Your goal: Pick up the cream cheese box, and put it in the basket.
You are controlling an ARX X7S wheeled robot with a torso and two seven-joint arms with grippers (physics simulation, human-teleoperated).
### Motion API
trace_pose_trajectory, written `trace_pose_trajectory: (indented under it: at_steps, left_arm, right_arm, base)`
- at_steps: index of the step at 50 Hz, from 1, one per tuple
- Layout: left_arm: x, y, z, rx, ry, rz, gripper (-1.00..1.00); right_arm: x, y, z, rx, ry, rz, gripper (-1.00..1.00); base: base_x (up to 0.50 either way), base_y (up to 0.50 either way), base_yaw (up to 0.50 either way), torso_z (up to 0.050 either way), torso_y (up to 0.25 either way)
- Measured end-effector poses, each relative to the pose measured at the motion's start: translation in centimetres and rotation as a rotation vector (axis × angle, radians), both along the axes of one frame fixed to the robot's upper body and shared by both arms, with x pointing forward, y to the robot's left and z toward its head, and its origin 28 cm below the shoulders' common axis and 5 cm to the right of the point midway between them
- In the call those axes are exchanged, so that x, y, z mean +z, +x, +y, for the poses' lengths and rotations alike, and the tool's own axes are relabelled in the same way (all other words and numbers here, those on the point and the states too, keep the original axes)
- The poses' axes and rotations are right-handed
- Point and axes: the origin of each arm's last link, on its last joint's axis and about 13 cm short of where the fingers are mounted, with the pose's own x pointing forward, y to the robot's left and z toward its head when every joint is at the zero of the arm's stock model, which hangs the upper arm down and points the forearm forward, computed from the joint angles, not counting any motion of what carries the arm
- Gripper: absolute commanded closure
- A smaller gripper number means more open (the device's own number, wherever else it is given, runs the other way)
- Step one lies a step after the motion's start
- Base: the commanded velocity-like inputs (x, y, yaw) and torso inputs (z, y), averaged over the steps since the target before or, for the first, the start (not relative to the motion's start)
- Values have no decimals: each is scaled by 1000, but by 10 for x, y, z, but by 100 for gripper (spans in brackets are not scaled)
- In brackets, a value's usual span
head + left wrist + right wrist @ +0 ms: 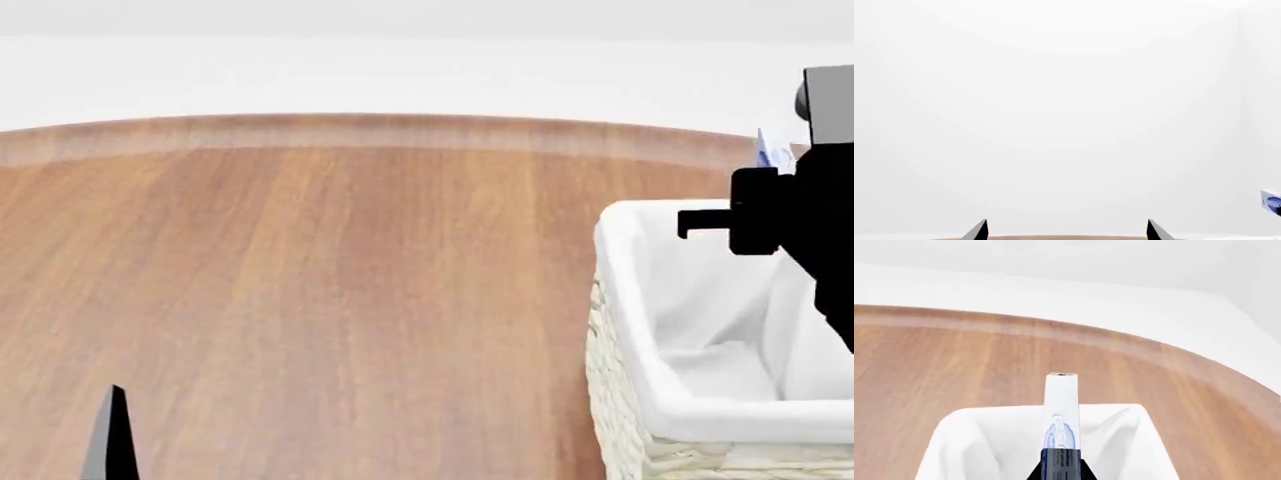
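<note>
Step in hand: you carry the cream cheese box (pixel 1060 412) over the basket (pixel 627 330); judging by the frames, the release is what remains.

Right gripper (pixel 1059 460): its dark fingertips are pinched on the near end of the box, which stands edge-on out of them, thin white edge up, blue lettering on the face.

Box against basket: in the right wrist view the box sits over the white cloth liner, roughly centred between the two side walls, its far end reaching past the far rim toward the table (pixel 307 290).

Height: you are above the rim, not inside; how far above cannot be told.

How to do it well: lower until the box is within the liner walls before you spread the fingers, so that it drops short and flat, not tipping over the far rim. Pull back a little first, since the far end overhangs.

Head view: the right arm covers the basket's far right part; only a sliver of the box shows beside it.

Left gripper (pixel 1066 231): two dark tips spread wide apart, holding nothing, low over the table, well apart from the basket.

Risk: release too high and the thin box may bounce or lean on the liner.
</note>
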Motion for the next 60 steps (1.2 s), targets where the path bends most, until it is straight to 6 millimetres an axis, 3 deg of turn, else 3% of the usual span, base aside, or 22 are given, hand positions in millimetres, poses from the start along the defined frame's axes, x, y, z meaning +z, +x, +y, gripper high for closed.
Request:
trace_pose_trajectory:
  at_steps: [24,60]
  left_arm:
    - [-1,1,0,1,-2,-1,-100]
    - [-3,1,0,-3,1,2,-100]
  right_arm:
    - [0,-19,-7,51,133,319,100]
    - [-20,-29,-10,100,95,422,100]
  base:
    - [0,0,0,0,0]
    - [0,0,0,0,1]
